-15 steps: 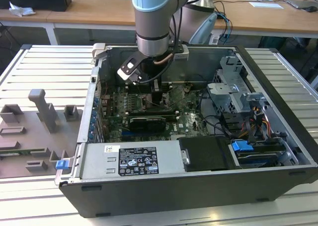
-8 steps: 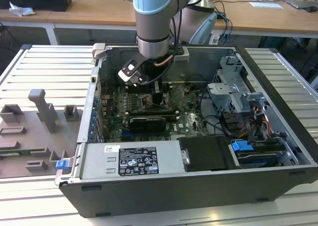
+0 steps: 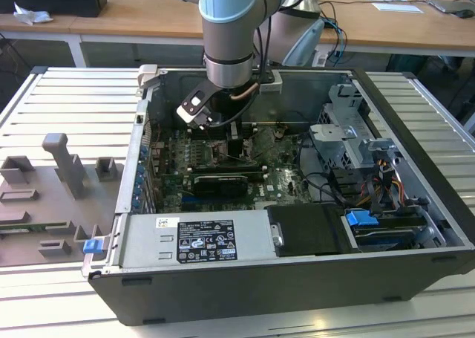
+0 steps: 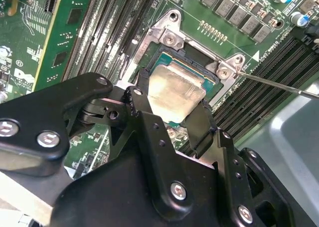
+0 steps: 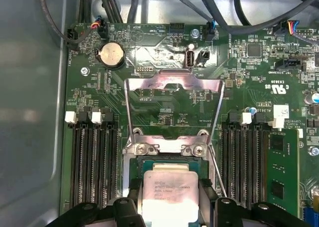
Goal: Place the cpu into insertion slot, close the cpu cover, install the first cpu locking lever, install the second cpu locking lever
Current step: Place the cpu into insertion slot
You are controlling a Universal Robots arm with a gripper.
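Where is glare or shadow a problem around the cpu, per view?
Second wrist view: a pale sheen washes out the cpu lid, held in the dark gripper. First wrist view: the cpu lid is evenly lit; the cpu cover frame glints bright. Exterior view: the arm leaves the board beneath it dim.

A ribbed metal table (image 3: 67, 100) carries an open computer case (image 3: 245, 297) beside a grey fixture board (image 3: 44, 208).

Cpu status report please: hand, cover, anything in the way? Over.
Hand shut on the cpu, over the insertion slot. The cpu cover open, tipped back. One locking lever free beside the slot, apart from the hand.
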